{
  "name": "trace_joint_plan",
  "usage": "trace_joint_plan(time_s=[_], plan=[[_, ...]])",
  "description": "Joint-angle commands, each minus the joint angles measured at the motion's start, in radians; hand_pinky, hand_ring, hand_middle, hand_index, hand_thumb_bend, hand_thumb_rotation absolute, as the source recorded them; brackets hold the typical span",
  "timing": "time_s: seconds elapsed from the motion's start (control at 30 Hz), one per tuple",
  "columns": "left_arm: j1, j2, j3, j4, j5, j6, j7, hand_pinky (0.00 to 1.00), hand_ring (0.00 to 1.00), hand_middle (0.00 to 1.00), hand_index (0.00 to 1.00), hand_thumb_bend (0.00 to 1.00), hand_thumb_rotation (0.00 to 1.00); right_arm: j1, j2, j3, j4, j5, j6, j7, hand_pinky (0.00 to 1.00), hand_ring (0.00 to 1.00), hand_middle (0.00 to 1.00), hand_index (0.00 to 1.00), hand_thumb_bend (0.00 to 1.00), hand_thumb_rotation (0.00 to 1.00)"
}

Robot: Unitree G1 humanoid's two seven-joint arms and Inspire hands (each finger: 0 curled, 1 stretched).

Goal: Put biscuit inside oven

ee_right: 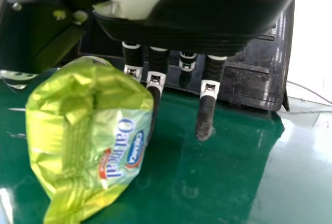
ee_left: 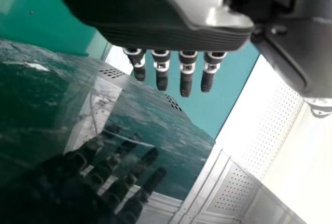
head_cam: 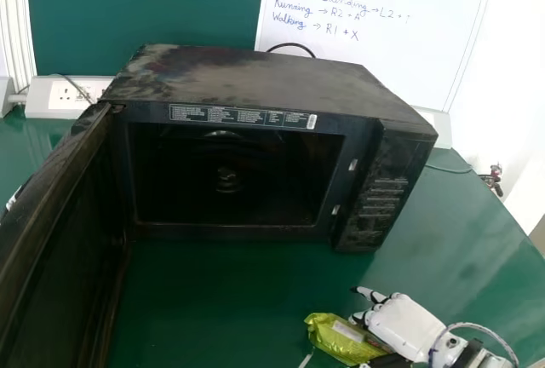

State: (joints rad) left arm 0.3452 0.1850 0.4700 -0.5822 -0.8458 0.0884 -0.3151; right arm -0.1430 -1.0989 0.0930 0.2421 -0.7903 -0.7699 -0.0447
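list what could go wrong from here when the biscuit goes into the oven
The biscuit packet is at the right hand, but how firmly it is held is unclear, so it might slip when moved.
The right hand is toward the control panel side, so a straight push forward could hit the panel.
The packet might also catch on the opening's lower edge.

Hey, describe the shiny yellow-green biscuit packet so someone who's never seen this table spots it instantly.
On the glossy green table, find the big black box-shaped oven with its door open. In front of its control-panel side, beside the robot's white-and-black right hand, is the packet. Its crinkled, yellow-green wrapper with a pale printed patch sets it apart from both.
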Motion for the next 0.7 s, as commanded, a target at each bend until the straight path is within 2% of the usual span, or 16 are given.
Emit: trace_joint_plan(time_s=[0.0, 0.23, 0.4, 0.57, 0.67], plan=[[0.013, 0.0, 0.003, -0.013, -0.01, -0.002, 0.001, 1.0, 0.99, 0.98, 0.99, 0.88, 0.86, 0.028, -0.011, 0.043, 0.018, -0.047, -0.009, 0.033, 0.39, 0.52, 0.6, 0.57, 1.0, 0.26], [0.017, 0.0, 0.003, -0.016, -0.011, -0.005, -0.004, 1.0, 1.0, 0.98, 1.0, 0.88, 0.86, 0.016, -0.008, 0.065, 0.023, -0.058, 0.005, 0.033, 0.39, 0.51, 0.59, 0.59, 1.0, 0.25], [0.017, 0.001, 0.003, -0.014, -0.015, -0.003, -0.002, 1.0, 1.0, 0.98, 1.0, 0.88, 0.86, 0.025, 0.002, 0.07, 0.025, -0.038, 0.02, 0.035, 0.37, 0.48, 0.56, 0.59, 1.0, 0.21], [0.017, 0.003, 0.003, -0.016, -0.011, -0.002, -0.001, 1.0, 1.0, 0.98, 1.0, 0.88, 0.86, 0.044, 0.016, 0.067, 0.026, -0.031, 0.03, -0.002, 0.32, 0.41, 0.48, 0.56, 1.0, 0.11], [0.017, 0.003, 0.005, -0.011, -0.014, -0.006, -0.011, 1.0, 1.0, 0.98, 1.0, 0.88, 0.87, 0.054, 0.015, 0.066, 0.016, -0.024, 0.037, -0.005, 0.3, 0.39, 0.47, 0.54, 1.0, 0.07]])
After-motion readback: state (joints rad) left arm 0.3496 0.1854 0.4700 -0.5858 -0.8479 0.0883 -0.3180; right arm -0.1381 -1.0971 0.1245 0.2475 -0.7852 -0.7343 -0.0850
